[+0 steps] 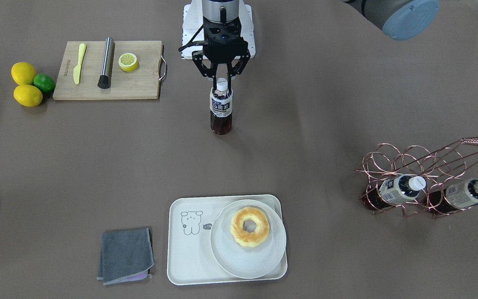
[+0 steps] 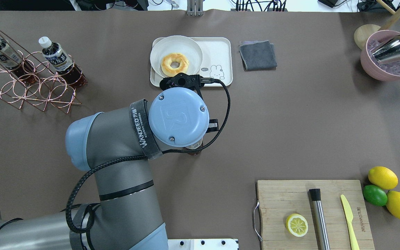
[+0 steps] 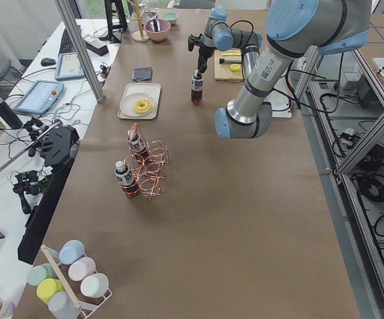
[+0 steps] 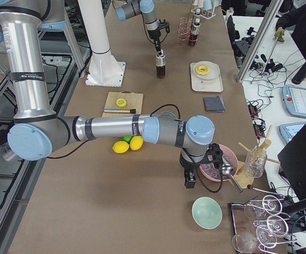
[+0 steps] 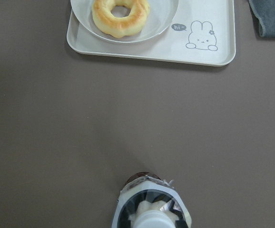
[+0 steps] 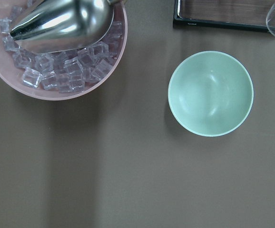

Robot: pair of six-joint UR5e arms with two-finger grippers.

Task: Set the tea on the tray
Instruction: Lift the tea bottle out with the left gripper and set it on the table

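Note:
The tea [image 1: 221, 110] is a small bottle of dark red-brown drink with a white cap. It stands upright at mid-table on the robot's side. It also shows in the left wrist view [image 5: 152, 204], seen from above. My left gripper [image 1: 221, 81] points straight down over it, with its fingers drawn in around the cap and neck. The cream tray [image 1: 189, 261] with a small animal drawing lies across the table [image 5: 213, 19] and holds a white plate [image 1: 239, 261] with a doughnut [image 1: 249, 227]. My right gripper [image 4: 189, 182] hangs near a pink ice bowl; it is open.
Two more tea bottles [image 1: 401, 189] [image 1: 469, 193] lie in a copper wire rack [image 1: 421, 162]. A grey cloth [image 1: 125, 255] lies beside the tray. A wooden cutting board [image 1: 139, 83] holds a lemon half, a knife and a muddler. Lemons and a lime [image 1: 45, 84] lie beside the board. A green bowl [image 6: 210, 93] sits under the right wrist.

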